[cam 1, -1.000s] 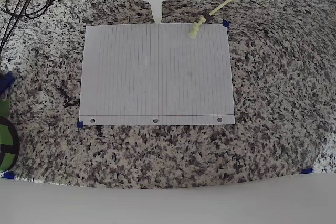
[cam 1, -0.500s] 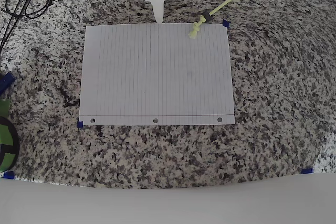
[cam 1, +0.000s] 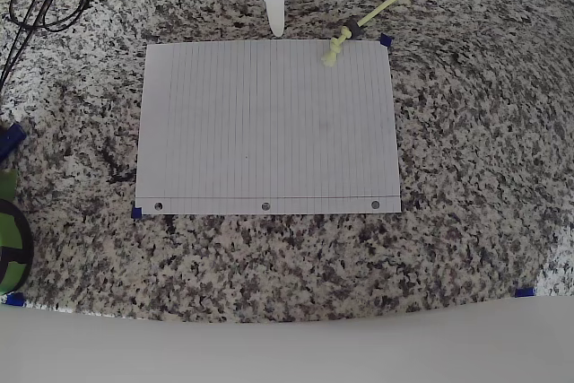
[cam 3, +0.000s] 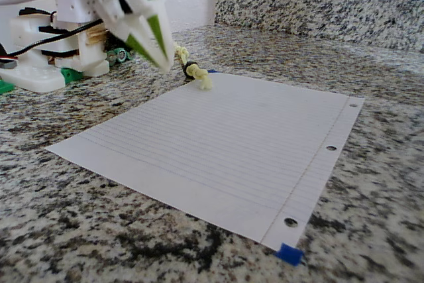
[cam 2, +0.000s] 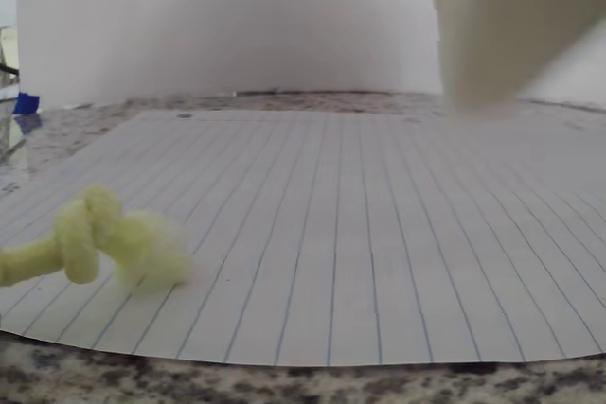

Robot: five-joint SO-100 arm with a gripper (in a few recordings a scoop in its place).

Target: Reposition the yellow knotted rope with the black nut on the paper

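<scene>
While hand (cam 1: 275, 29) hovers pressed together, yellow knotted rope (cam 1: 372, 15) crossing paper (cam 1: 267, 132) corner, no writing legible

no legible text, labels, brands, numbers or signs anywhere. paper (cam 1: 267, 127): ruled lines only, no writing, in overhead, wrist and fixed views. blue tape (cam 3: 289, 254) at near corner of sheet: plain, unmarked.
</scene>
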